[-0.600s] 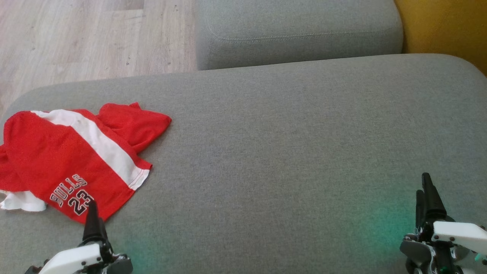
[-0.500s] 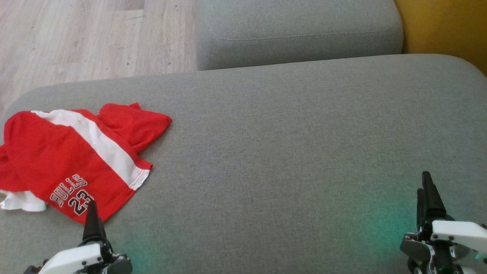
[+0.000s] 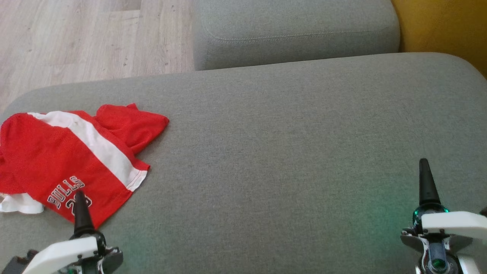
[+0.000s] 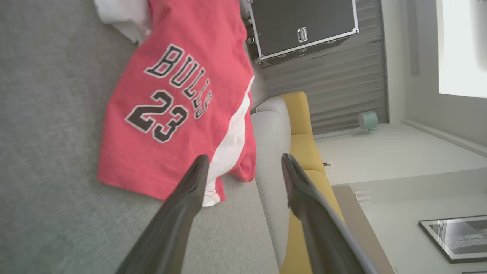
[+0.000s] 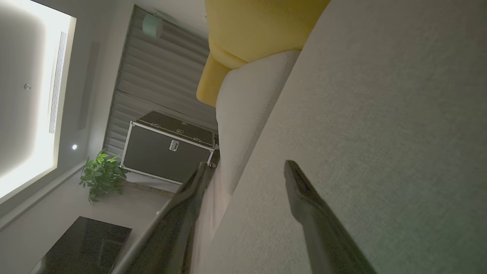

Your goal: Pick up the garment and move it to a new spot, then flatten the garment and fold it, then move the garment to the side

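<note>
The garment [image 3: 57,160] is a pair of red shorts with a white stripe and "BULLS 23" printed on it. It lies loosely crumpled at the left end of the grey sofa seat [image 3: 285,152]. My left gripper [image 3: 78,194] is at the lower left, and its dark tip overlaps the garment's near edge over the number. In the left wrist view the garment [image 4: 182,95] lies just beyond my left gripper [image 4: 244,158], which is open and holds nothing. My right gripper [image 3: 423,161] hovers far off over bare seat at the lower right. In its own view my right gripper [image 5: 245,164] is open and empty.
A grey cushion block [image 3: 296,34] stands behind the seat, with a yellow cushion [image 3: 445,26] at the back right. Wooden floor [image 3: 76,38] lies beyond the seat's rounded left end. A black flight case [image 5: 171,146] and a potted plant [image 5: 101,175] stand farther away.
My left gripper has moved forward and left, so its tip now covers part of the printed number. The right gripper has edged forward. The head view has shifted slightly.
</note>
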Controlling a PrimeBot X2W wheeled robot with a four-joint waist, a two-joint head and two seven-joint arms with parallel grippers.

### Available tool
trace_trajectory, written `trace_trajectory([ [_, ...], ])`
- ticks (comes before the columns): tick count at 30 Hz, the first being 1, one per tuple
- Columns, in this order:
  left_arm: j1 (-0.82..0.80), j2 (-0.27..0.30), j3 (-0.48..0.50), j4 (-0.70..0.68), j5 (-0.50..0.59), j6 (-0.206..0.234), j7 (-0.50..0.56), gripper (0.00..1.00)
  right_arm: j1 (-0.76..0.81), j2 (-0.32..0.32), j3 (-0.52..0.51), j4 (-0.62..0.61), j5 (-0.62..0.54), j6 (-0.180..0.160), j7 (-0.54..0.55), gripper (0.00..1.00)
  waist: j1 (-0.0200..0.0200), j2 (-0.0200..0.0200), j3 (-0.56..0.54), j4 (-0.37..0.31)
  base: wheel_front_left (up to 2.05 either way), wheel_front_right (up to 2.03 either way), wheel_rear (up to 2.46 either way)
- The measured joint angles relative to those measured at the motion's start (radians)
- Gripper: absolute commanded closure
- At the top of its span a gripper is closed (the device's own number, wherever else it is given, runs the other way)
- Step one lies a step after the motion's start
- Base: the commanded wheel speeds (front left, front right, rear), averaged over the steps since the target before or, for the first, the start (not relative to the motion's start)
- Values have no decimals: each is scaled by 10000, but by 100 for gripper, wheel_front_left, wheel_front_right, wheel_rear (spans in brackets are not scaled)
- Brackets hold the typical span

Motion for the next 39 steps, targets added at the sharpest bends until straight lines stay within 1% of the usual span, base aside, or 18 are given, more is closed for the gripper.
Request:
trace_trajectory([
  [3, -27, 0, 4, -272, 545, 15, -86, 0, -38, 0, 52, -198, -654, 0, -84, 0, 0, 0, 3, -20, 0, 0, 0],
  [7, -30, 2, -63, -629, 1319, 311, -219, 0, -141, 0, 182, -410, -1555, 0, -180, 0, 0, 0, 6, -34, 0, 0, 0],
  [8, -30, 2, -63, -629, 1319, 311, -219, 0, -141, 0, 182, -410, -1555, 0, -180, 0, 0, 0, 6, -34, 0, 0, 0],
  [12, -29, 4, -305, -899, 2105, 449, -320, 0, -168, 0, 226, -569, -2376, 0, -261, 0, 0, 0, 5, -37, 0, 0, 0],
  [14, -29, 6, -512, -993, 2732, 454, -349, 0, -169, 0, 267, -635, -2769, 0, -349, 0, 0, 0, 4, -35, 0, 0, 0],
  [15, -28, 10, -658, -997, 3218, 456, -385, 0, -169, 0, 295, -679, -2966, 0, -353, 0, 0, 0, 3, -34, 0, 0, 0],
  [16, -28, 13, -805, -999, 3580, 523, -424, 0, -169, -2, 332, -704, -3183, 0, -399, 0, 0, 0, 2, -34, 0, 0, 0],
  [23, -27, 17, -1590, -995, 5225, 709, -617, 0, -169, -2, 571, -644, -4581, 0, -619, 0, 0, 0, 18, -42, 0, 0, 0],
  [28, -29, 81, -2046, -947, 6180, 734, -775, 0, -176, -2, 644, -640, -5603, 0, -761, 0, 0, 0, 31, -49, 0, 0, 0],
  [32, -47, 268, -2456, -899, 6945, 899, -865, 0, -212, -2, 759, -652, -6303, 0, -871, 0, 0, 0, 38, -57, 0, 0, 0],
  [39, -195, 531, -3083, -761, 7873, 1248, -1053, 0, -213, -4, 849, -658, -7501, 0, -1055, 0, 0, 0, 50, -94, 0, 0, 0],
])
